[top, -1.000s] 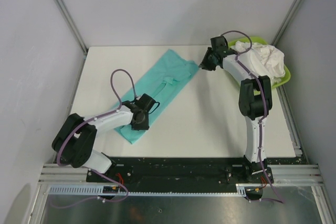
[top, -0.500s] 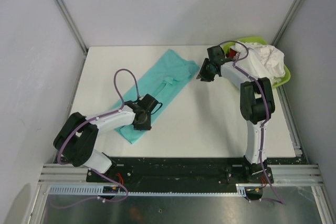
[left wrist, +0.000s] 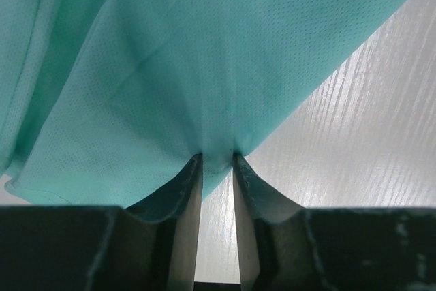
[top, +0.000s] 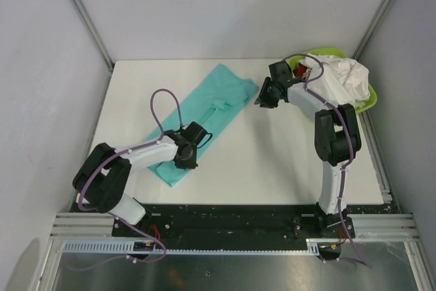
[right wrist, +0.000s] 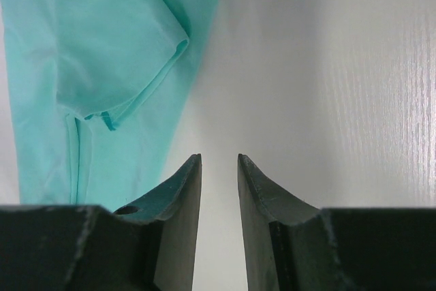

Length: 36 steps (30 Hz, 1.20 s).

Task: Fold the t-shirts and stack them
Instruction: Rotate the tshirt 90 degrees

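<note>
— One teal t-shirt lies slantwise on the counter. And the left end effector?
— Pinching that shirt's near edge. The right end effector hangs slightly spread, gripping nothing, over bare counter beside a sleeve.
— Farther right?
— One green basin heaped with white cloth, some red cloth peeking out.

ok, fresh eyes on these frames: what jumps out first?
A teal t-shirt lies diagonally on the white table, left of centre, its near edge puckered between the fingertips of the left gripper. At the far right corner, a lime-green basin overflows with white cloth. The right gripper hangs open and empty over bare table beside the shirt's far sleeve.
</note>
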### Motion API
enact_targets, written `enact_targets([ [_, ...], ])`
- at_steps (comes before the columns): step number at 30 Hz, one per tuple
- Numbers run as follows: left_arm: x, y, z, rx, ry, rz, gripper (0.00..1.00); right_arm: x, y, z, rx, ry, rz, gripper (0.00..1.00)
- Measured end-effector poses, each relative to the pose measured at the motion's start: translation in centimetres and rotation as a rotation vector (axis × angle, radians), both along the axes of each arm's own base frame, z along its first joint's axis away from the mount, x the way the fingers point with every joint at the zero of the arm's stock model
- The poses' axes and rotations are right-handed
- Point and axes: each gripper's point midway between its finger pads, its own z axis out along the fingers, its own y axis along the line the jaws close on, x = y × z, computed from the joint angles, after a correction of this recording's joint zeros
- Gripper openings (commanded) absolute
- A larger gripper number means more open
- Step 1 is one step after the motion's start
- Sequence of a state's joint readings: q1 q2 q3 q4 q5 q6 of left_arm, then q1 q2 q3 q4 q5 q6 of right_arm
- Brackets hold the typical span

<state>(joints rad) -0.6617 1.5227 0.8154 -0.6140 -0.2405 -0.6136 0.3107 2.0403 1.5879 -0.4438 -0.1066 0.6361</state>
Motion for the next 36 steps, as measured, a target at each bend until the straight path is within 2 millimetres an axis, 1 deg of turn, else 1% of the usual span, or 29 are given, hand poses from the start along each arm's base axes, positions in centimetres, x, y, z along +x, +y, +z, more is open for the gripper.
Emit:
enact_targets([
  [4,0.0,-0.2,0.0,-0.003,0.002,-0.003,0.26,-0.5,-0.1,0.3,0.000,0.000,0.001,0.32],
  [7,0.0,-0.2,0.0,-0.005,0.004,-0.005,0.23,-0.8,-0.1,1.0,0.004,-0.013,0.003,0.32],
  [11,0.1,-0.4,0.0,-0.005,0.006,-0.010,0.16,-1.1,-0.1,2.3,0.011,-0.033,0.006,0.32],
  [15,0.1,-0.7,-0.1,-0.003,0.008,-0.021,0.08,-1.8,-0.2,2.9,0.014,-0.040,0.008,0.32],
  [19,0.1,-1.1,-0.1,0.000,0.008,-0.038,0.03,-2.3,-0.3,3.1,0.016,-0.039,0.010,0.32],
  [22,0.1,-1.6,-0.1,0.000,0.009,-0.052,0.01,-2.5,-0.3,2.8,0.014,-0.030,0.011,0.32],
  [26,0.1,-2.7,0.0,-0.002,0.010,-0.082,0.00,-2.7,-0.4,2.6,0.012,-0.024,0.011,0.32],
  [27,0.0,-3.7,0.0,-0.009,0.010,-0.109,0.00,-2.7,-0.5,2.9,0.013,-0.028,0.011,0.32],
  [28,0.0,-3.8,0.0,-0.009,0.010,-0.110,0.00,-2.7,-0.5,2.9,0.013,-0.027,0.011,0.32],
  [30,-0.1,-4.5,0.0,-0.013,0.016,-0.126,0.00,-2.7,-0.6,3.1,0.014,-0.031,0.009,0.32],
  [36,-0.2,-8.3,0.1,-0.057,0.031,-0.185,0.00,-2.6,-1.1,3.6,0.012,-0.040,0.004,0.32],
])
